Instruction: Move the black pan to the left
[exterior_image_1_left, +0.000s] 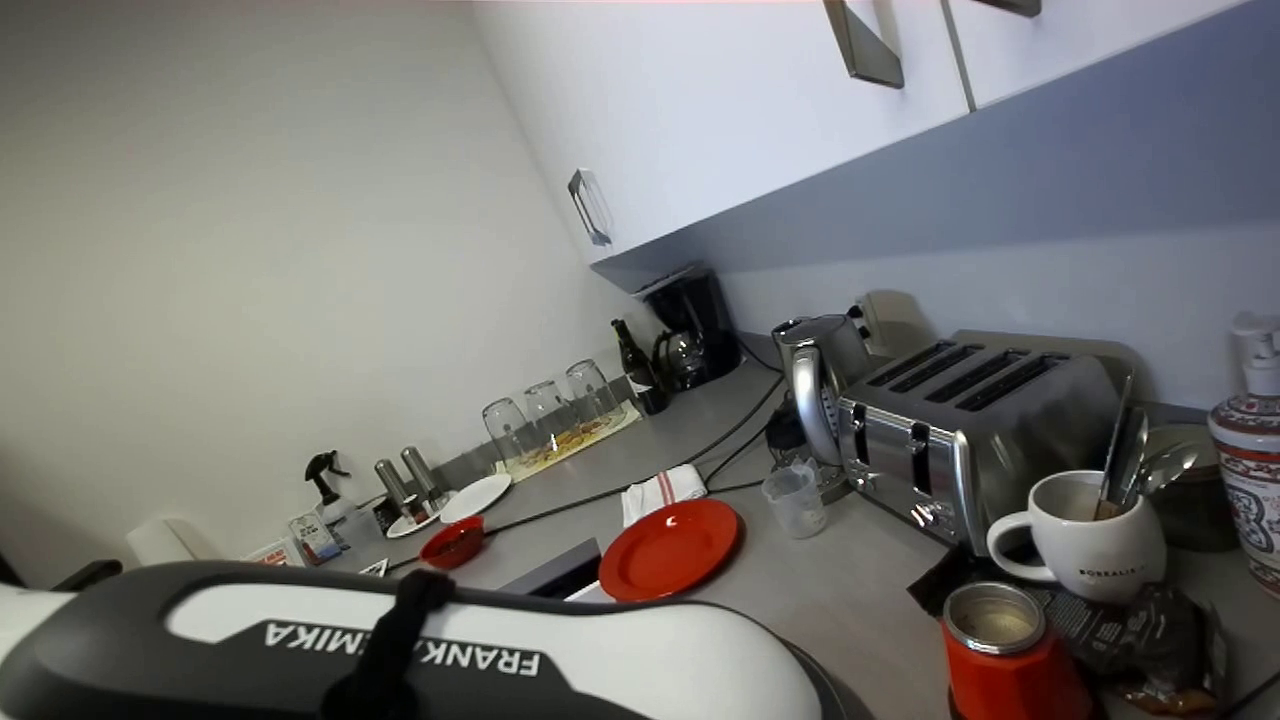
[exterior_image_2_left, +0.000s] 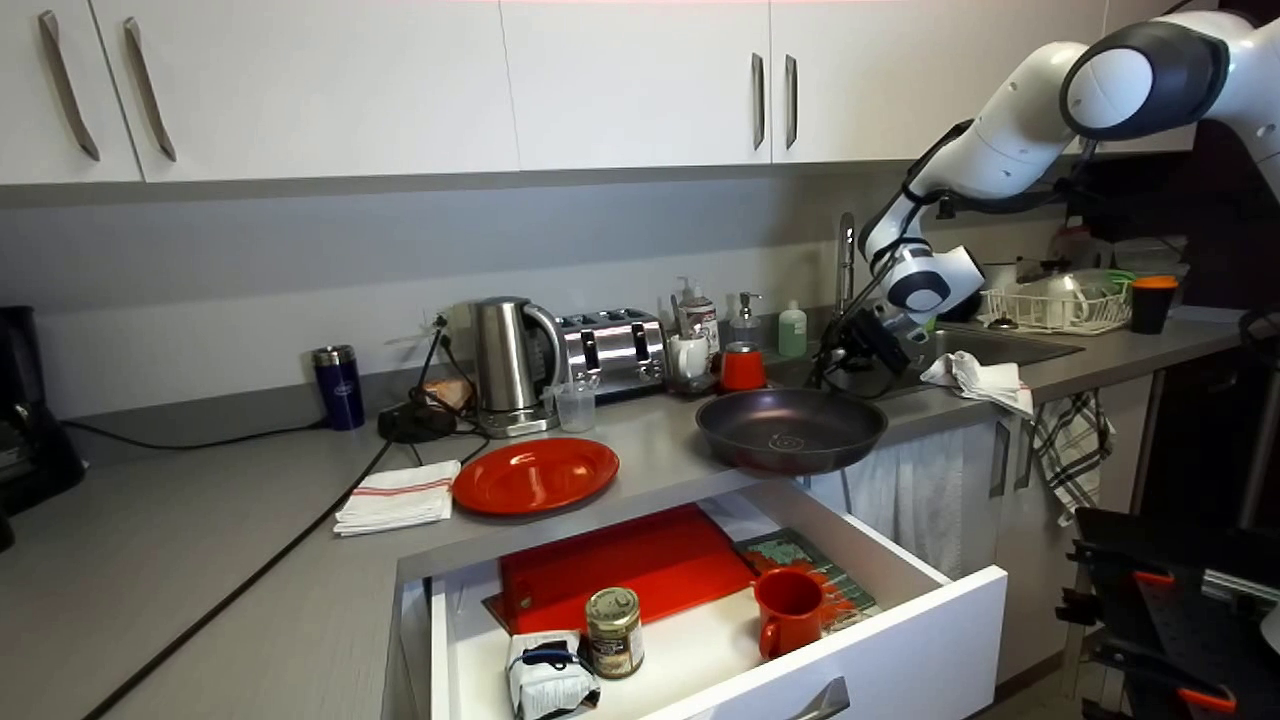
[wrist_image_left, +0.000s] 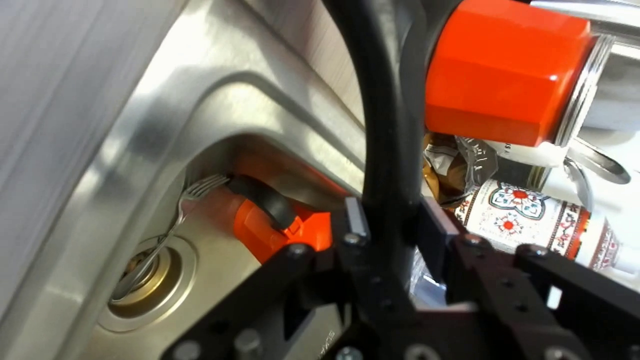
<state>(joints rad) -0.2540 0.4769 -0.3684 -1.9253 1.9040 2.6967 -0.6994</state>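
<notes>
In an exterior view the black pan (exterior_image_2_left: 790, 432) lies roughly level at the counter's front edge, right of the red plate. Whether it rests on the counter or hangs just above it, I cannot tell. My gripper (exterior_image_2_left: 858, 345) is behind it, beside the sink. Up close in the wrist view, the pan's dark handle (wrist_image_left: 387, 135) runs between the pads of the gripper (wrist_image_left: 398, 217), which is shut on it. The pan's bowl is outside the wrist view. An arm link (exterior_image_1_left: 450, 650) fills the bottom of an exterior view, where the pan does not show.
A red plate (exterior_image_2_left: 537, 476) and a folded towel (exterior_image_2_left: 400, 497) lie left of the pan. Below it an open drawer (exterior_image_2_left: 690, 640) juts out. A red pot (exterior_image_2_left: 743, 368), toaster (exterior_image_2_left: 612, 350) and kettle (exterior_image_2_left: 505, 365) stand behind. The sink (wrist_image_left: 215, 280) holds a fork and an orange object.
</notes>
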